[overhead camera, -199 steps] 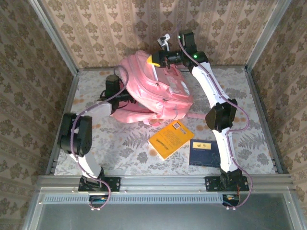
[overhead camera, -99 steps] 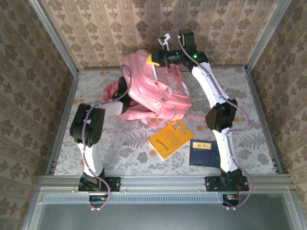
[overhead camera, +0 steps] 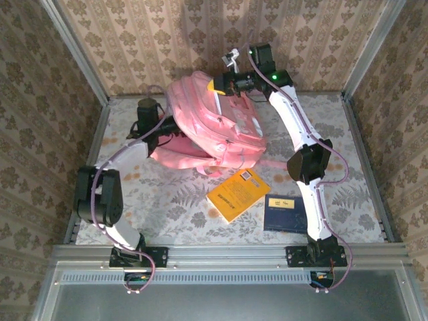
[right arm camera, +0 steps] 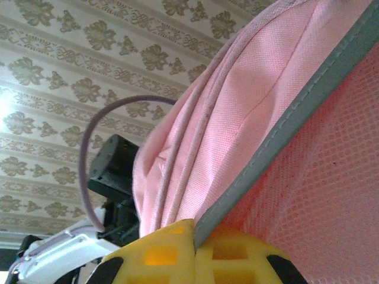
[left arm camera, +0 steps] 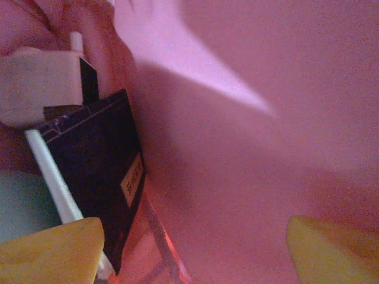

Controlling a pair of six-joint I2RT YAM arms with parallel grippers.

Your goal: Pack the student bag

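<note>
The student bag (overhead camera: 212, 124), a large pink backpack, lies at the back of the table, its top raised. My right gripper (overhead camera: 218, 85) holds that top; in the right wrist view the yellow fingers (right arm camera: 194, 248) are shut on the bag's grey trim (right arm camera: 284, 127). My left gripper (overhead camera: 168, 130) reaches into the bag's left side. Inside, in the left wrist view, the gripper (left arm camera: 195, 260) is open on pink lining (left arm camera: 254, 148). A dark blue book (left arm camera: 95, 168) stands by the left fingertip (left arm camera: 56, 251), not gripped.
An orange book (overhead camera: 239, 194) and a dark blue book (overhead camera: 281, 212) lie on the patterned table (overhead camera: 167, 200) in front of the bag. Wallpapered walls close in the back and sides. A pale block (left arm camera: 41, 83) sits beside the book inside the bag.
My left gripper has gone from shut to open inside the bag. The left arm pushed in towards the bag, then its elbow swung back out to the left. The right arm has held still.
</note>
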